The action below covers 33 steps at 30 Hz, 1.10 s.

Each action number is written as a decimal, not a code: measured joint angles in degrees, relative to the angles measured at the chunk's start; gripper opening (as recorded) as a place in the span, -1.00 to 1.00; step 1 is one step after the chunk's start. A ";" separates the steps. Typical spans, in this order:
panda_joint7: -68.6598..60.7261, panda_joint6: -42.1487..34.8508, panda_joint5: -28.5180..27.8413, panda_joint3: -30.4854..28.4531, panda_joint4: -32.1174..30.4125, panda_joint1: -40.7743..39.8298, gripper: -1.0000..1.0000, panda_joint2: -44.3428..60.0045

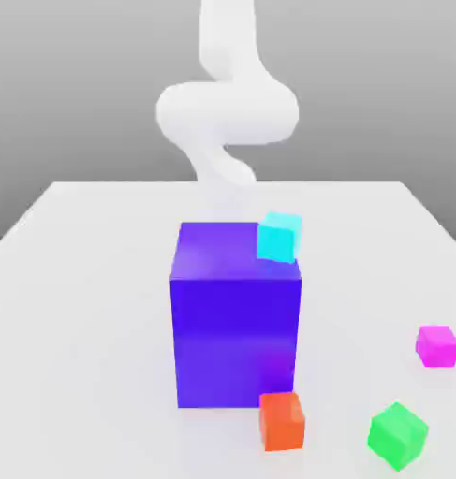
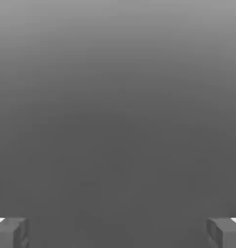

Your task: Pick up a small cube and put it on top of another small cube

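Fingers [image 2: 13, 232] spread apart in hand view; exterior view shows cyan cube [image 1: 279, 236] by purple block [image 1: 236, 327].

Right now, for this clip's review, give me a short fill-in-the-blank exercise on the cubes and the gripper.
1. The cyan cube sits at the top edge of the big ____ block.
2. The red cube touches that block's ____ corner.
3. In the exterior view, the green cube lies nearer the camera than the ____ cube.
4. The gripper fingers stand ____.

Missing words: blue; bottom; magenta; open
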 joint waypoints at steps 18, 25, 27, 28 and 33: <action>-25.52 18.78 -2.72 13.11 -12.17 22.59 0.00 37.70; -28.80 26.42 -10.42 14.71 -15.47 29.82 0.00 52.72; -26.84 29.46 -13.45 12.25 -14.77 31.96 0.00 56.91; -25.90 31.04 -14.74 10.71 -14.34 33.27 0.00 58.96; -24.40 33.68 -16.71 8.07 -13.59 35.51 -1.00 62.34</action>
